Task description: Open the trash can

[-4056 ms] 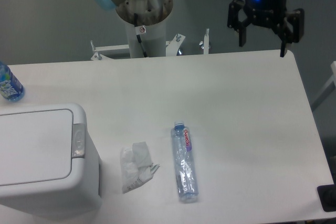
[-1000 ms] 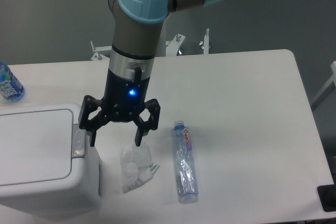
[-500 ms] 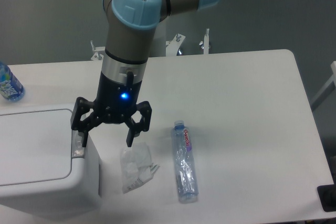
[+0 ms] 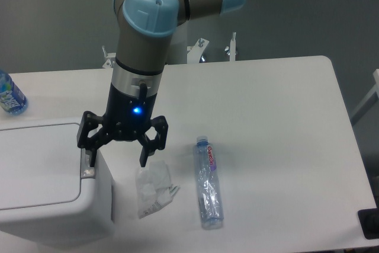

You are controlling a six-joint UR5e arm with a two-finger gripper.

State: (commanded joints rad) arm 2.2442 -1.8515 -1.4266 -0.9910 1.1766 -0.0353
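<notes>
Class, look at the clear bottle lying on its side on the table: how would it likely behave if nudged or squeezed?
The bottle lies on its side with a round body, so a sideways nudge would probably roll it. It looks empty and crinkled, so it is likely light and would give under a squeeze. Its smooth clear plastic may be a little slippery.

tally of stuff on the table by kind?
Trash can: 1
Bottles: 2, a clear bottle lying down and a blue bottle at the left edge
Crumpled plastic wrapper: 1
Total: 4
</notes>
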